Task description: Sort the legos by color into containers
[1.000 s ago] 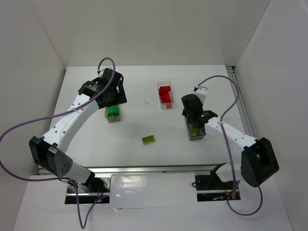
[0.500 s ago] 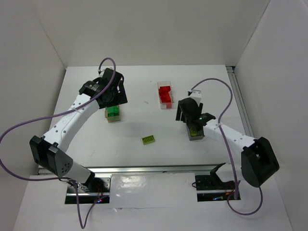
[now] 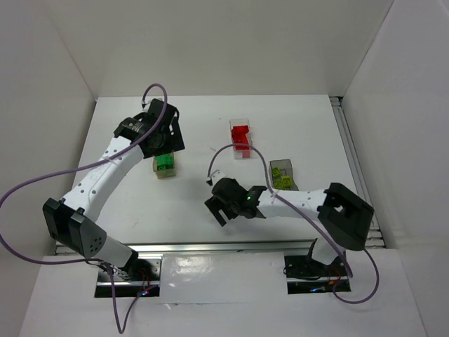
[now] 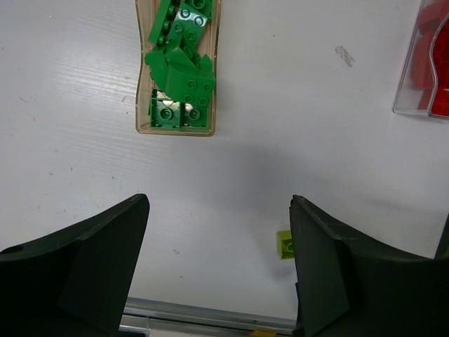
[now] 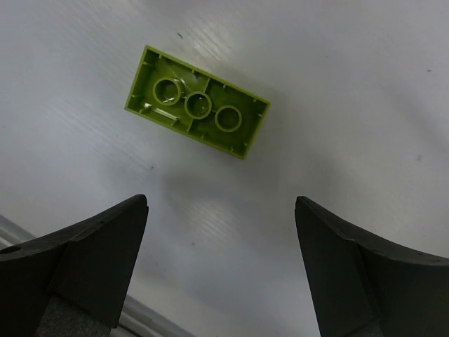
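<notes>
Right wrist view: the right hand hangs low over the white table, its 2 fingers spread wide with nothing between them. 1 lime yellow-green lego brick lies underside up on the table just beyond the gap, nearer the left finger and touching neither. From the top external camera this hand covers the brick at the table's near middle, well apart from the dark smoky-grey box that holds lime legos and from the clear box of red legos. The left hand, likewise wide and empty, hovers near the clear tan plastic box filled with green legos.
</notes>
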Robot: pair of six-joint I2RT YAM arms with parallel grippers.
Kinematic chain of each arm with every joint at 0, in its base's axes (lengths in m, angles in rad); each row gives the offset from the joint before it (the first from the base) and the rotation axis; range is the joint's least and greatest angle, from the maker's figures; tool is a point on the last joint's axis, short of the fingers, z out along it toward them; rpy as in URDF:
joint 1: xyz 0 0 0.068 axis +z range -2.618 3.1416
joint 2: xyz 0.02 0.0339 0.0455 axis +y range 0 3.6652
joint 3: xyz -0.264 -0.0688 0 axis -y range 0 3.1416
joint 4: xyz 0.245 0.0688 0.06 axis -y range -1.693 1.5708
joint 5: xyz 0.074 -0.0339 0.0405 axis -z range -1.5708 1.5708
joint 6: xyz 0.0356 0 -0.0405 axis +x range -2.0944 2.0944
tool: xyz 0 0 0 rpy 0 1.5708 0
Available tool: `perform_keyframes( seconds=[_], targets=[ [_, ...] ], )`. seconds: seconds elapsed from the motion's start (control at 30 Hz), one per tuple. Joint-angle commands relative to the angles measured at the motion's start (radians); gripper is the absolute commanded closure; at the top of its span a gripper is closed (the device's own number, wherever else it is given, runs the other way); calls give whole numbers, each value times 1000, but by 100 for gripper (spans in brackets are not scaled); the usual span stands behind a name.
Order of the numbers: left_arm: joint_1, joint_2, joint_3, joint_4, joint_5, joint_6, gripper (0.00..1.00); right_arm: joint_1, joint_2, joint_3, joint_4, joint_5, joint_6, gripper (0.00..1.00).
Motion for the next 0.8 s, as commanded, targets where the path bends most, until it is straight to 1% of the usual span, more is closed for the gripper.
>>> perform_keyframes(
  seconds=[0.0, 0.1, 0.17, 0.3, 0.37, 0.47, 0.57, 0.6, 0.67, 0.7, 0.73, 0.77],
  targets=[
    [6, -23, 2, 19, 9, 24, 11, 14, 73, 63, -10, 23, -54, 7],
    [6, -23, 2, 19, 19, 24, 12, 14, 142, 110, 31, 23, -95, 7],
    [6, -23, 2, 19, 9, 24, 12, 14, 195, 153, 45, 49, -106, 7],
    [6, -23, 2, 19, 9, 34, 12, -46, 257, 196, 103, 49, -106, 7],
    [6, -33, 2, 19, 9, 34, 12, -78, 289, 206, 129, 6, -106, 8],
    [6, -33, -8, 19, -9, 34, 12, -78, 301, 206, 142, 6, -95, 13],
    [15, -43, -9, 19, -9, 34, 12, -78, 289, 172, 163, -12, -86, 19],
    [15, -43, -9, 19, -9, 34, 12, -78, 280, 161, 163, -12, -77, 23],
    [15, -33, -9, 19, 0, 34, 12, -78, 268, 161, 148, -2, -68, 43],
    [15, -33, -9, 19, 9, 34, 12, -78, 249, 161, 136, 20, -40, 56],
    [15, -33, -9, 19, 9, 34, 12, -66, 240, 161, 98, 50, -20, 75],
    [15, -23, -9, 19, 9, 34, 12, -66, 229, 175, 76, 91, -5, 81]
  ],
)
